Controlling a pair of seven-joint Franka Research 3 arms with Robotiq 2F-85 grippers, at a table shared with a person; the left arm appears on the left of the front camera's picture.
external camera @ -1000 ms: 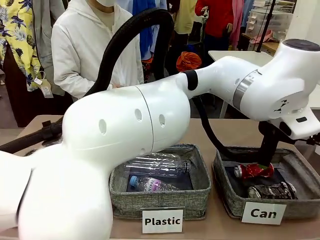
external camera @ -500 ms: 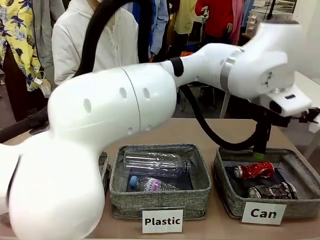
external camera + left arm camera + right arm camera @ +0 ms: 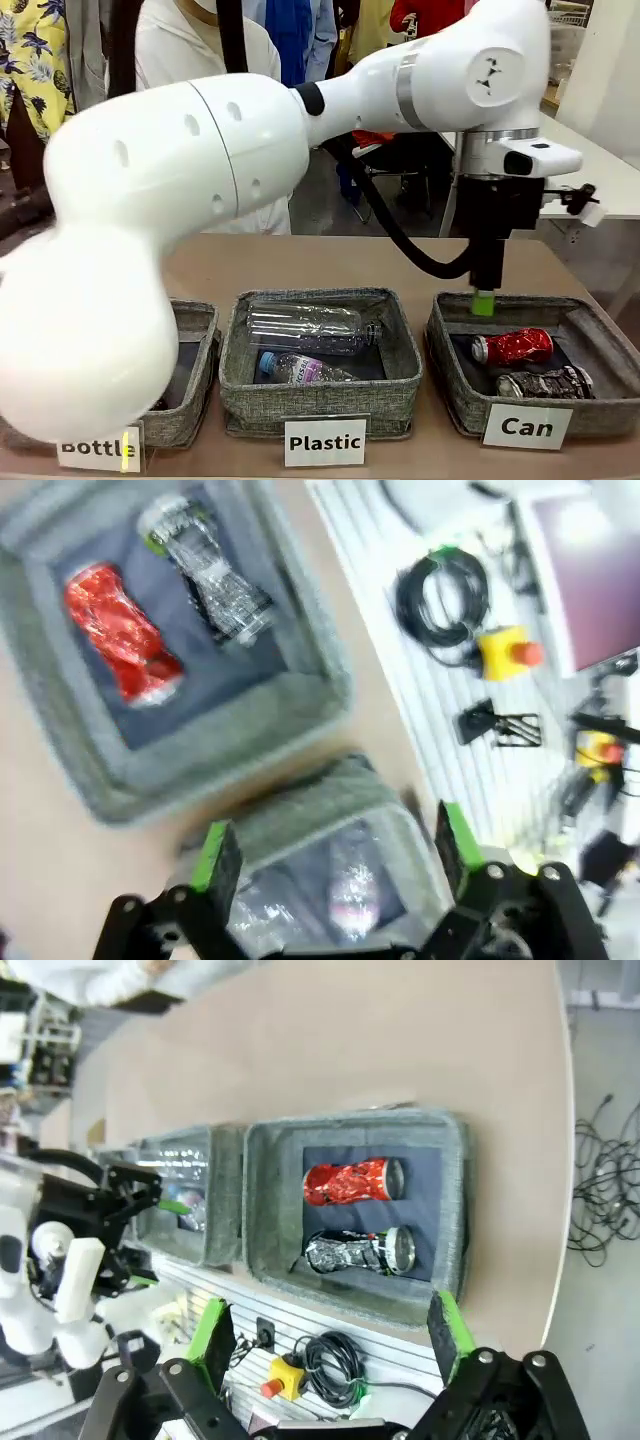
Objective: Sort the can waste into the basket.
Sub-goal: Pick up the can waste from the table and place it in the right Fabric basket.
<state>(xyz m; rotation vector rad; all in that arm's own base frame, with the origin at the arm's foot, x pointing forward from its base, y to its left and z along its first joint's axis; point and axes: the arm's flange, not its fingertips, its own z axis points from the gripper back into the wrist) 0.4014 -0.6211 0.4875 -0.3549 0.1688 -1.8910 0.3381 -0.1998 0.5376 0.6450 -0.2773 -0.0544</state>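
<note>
Front view: red can (image 3: 512, 346) & dark can (image 3: 545, 381) both lie side by side in Can basket (image 3: 455, 375). Sorting looks done; nothing seems left. Left claw (image 3: 483, 301) hangs above basket's rear rim, jaws apart, empty. Right claw (image 3: 333, 1336) jaws apart too, empty, over bench (image 3: 330, 1050).

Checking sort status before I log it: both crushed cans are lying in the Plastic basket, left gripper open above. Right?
Not quite. Both the red can and the dark can lie in the Can basket, not the Plastic one, which holds clear bottles. The front view shows the labels. The rest holds: the left gripper is open above the baskets, holding nothing.
</note>
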